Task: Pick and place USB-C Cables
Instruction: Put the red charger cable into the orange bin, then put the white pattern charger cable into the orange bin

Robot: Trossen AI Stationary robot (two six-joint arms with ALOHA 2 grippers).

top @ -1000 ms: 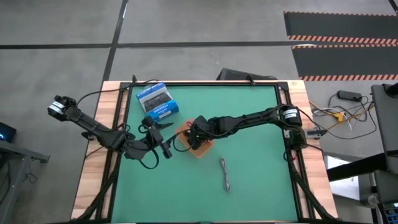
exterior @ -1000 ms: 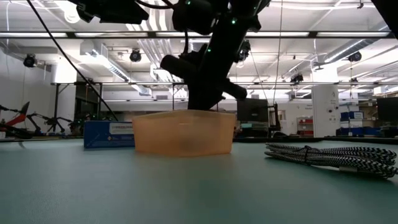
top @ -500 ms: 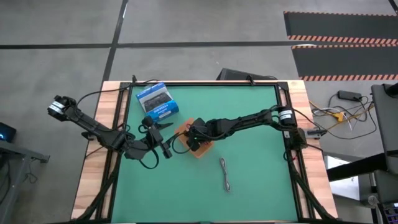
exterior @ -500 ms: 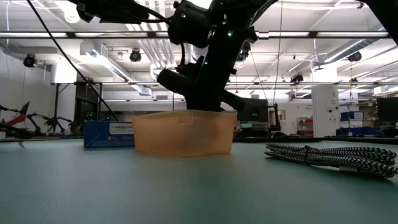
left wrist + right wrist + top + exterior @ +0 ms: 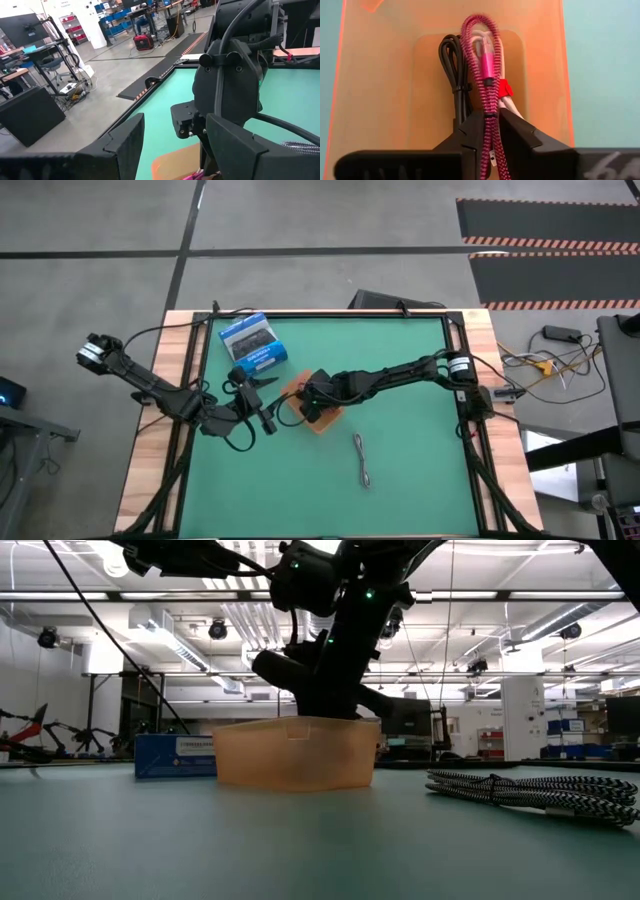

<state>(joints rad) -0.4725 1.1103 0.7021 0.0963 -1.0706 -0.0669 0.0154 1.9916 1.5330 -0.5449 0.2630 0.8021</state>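
Note:
The orange tray sits mid-table. My right gripper reaches down into it, starting to open around the pink-maroon cable. A white cable with a red tie and a black cable lie on the tray floor beside it. The grey braided cable lies on the green mat toward the near edge, also visible in the low view. My left gripper waits open just left of the tray, its fingers apart and touching nothing. My right gripper has the pink-maroon cable bundle between its two fingers, at a stretch just behind the pink plug. The fingers come from above and lie along the bundle. The bundle's looped end reaches forward over the white cable inside the tray.
A blue-and-white box lies near the far left corner of the mat, behind the tray in the low view. Both arms crowd the tray, one from each side. Open green mat lies right of and nearer than the tray.
My right gripper has sunk lower into the orange tray and has just begun to open around the pink-maroon cable. It has held still for the last half second.

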